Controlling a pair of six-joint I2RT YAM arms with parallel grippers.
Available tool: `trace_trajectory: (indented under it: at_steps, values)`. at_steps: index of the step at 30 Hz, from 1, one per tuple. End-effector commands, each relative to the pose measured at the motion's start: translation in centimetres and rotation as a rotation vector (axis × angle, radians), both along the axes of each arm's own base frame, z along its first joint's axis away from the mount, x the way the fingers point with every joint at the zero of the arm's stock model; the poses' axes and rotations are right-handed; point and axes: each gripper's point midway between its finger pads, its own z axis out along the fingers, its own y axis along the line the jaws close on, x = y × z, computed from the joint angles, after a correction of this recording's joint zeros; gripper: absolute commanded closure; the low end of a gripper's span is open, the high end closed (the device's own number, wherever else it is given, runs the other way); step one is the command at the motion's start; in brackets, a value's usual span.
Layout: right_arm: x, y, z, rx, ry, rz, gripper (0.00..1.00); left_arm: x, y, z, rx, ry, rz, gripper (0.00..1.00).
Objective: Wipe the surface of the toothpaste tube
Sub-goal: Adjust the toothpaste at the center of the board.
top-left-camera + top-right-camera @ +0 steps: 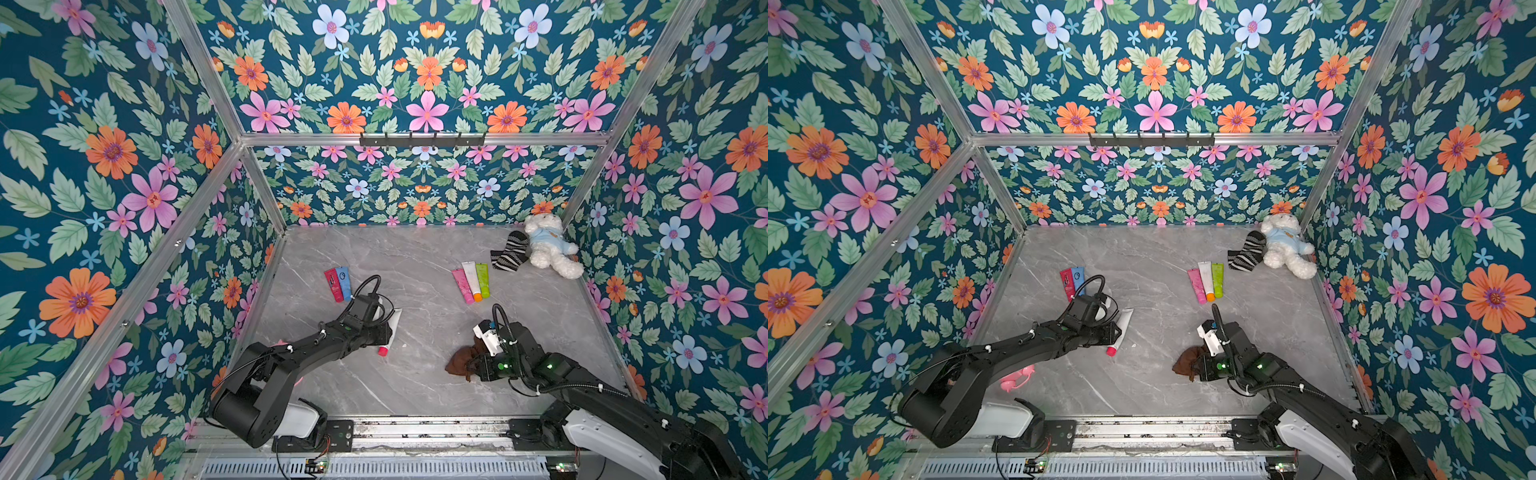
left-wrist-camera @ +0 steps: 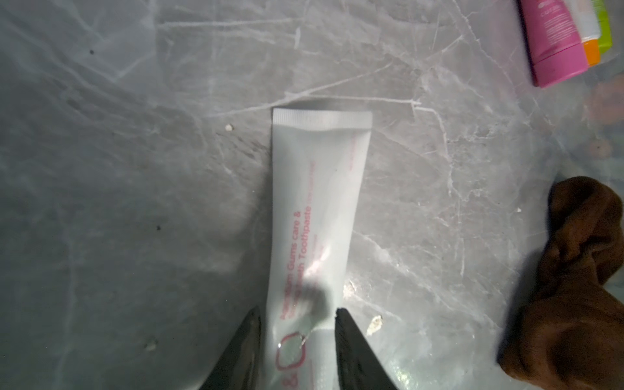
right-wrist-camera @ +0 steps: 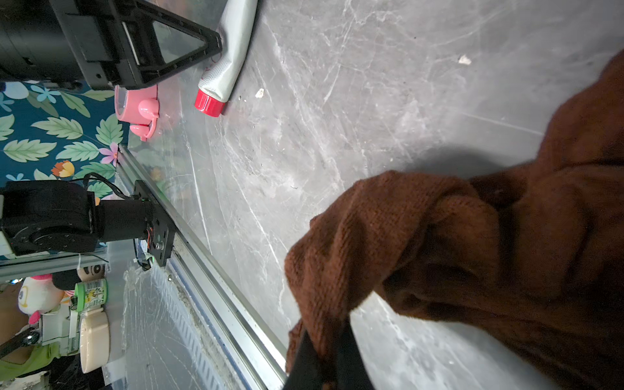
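1. Left pincer [image 2: 297, 312] straddles the toothpaste tube [image 2: 317, 189] near its cap end, one jaw on either side. Whether they press it I cannot tell.
2. Tube lies flat on the tabletop [image 1: 415, 382], its long axis running straight out between those jaws, red cap [image 1: 382, 351] toward the robot, crimped end away.
3. Right pincer [image 3: 326, 337], closed on the brown cloth [image 3: 472, 253], sits well to the tube's right. The cloth probably has to come leftward to reach it.

Watching the feed, it's basically a box: teal floral wallpaper [image 1: 428, 75] on every wall, with aluminium frame bars [image 1: 208, 195] along the joins. There's a glossy grey marble-look tabletop [image 1: 415, 257] under my left claw [image 2: 299, 314] and right claw [image 3: 326, 341]. A black hook rail [image 1: 422, 140] sits on the wall far beyond both claws. Lighting's bright and even.
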Motion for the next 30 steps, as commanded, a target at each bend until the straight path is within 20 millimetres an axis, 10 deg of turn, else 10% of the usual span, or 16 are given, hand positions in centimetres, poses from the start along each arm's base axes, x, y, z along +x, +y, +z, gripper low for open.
trace_trajectory:
  at_steps: [1,12,21,30]
  values:
    - [0.1,0.1,0.1,0.005,-0.012,0.004,1.0,0.0,-0.2,-0.3,-0.009,-0.005,-0.014,0.67]
    - [0.2,0.2,0.1,0.005,-0.011,0.006,1.0,0.0,2.7,-0.3,0.182,-0.021,0.046,0.96]
    - [0.1,0.2,0.1,0.005,-0.011,0.007,1.0,0.2,4.6,4.1,0.757,-0.129,0.072,1.0]
    - [0.1,0.1,0.2,0.008,-0.016,0.007,1.0,0.9,3.1,3.0,1.024,-0.165,0.049,1.0]
